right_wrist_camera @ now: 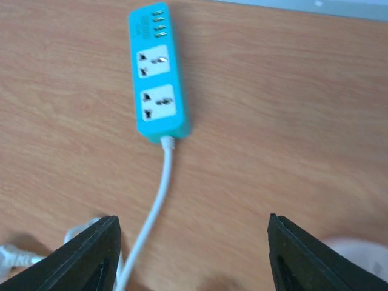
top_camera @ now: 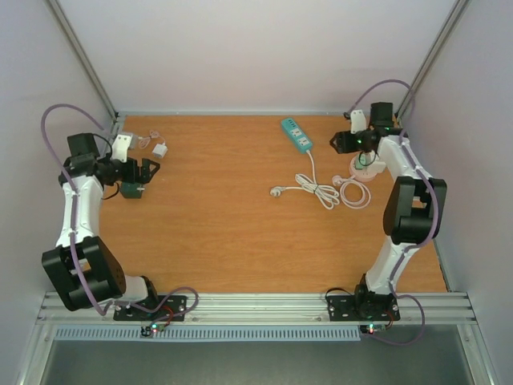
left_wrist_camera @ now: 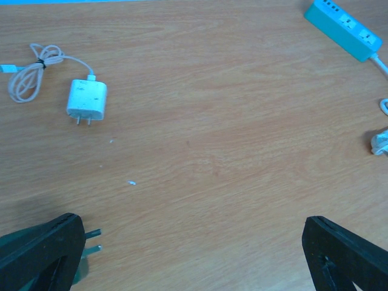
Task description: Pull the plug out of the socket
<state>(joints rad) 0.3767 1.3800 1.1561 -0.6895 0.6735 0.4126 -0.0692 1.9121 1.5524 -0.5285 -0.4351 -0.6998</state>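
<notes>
Now, left arm folded low at the side of the wooden bench (top_camera: 240, 241), elbow back, left claw (left_wrist_camera: 191, 242) spread wide, gripping nothing. Dark green two-prong plug (top_camera: 132, 191) sits right by one finger, prongs poking into the gap. White square charger (left_wrist_camera: 86, 100) lies ahead of that claw. Right arm stretched to the far corner, right claw (right_wrist_camera: 194, 242) wide apart too, empty. Teal plastic power strip (right_wrist_camera: 159, 73) lies just ahead of it, white cord (right_wrist_camera: 156, 200) trailing back between its fingers.

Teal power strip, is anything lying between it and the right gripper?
Nothing separate. Only the white cable of the teal plastic power strip runs over the bare wooden table toward the open right gripper.
</notes>
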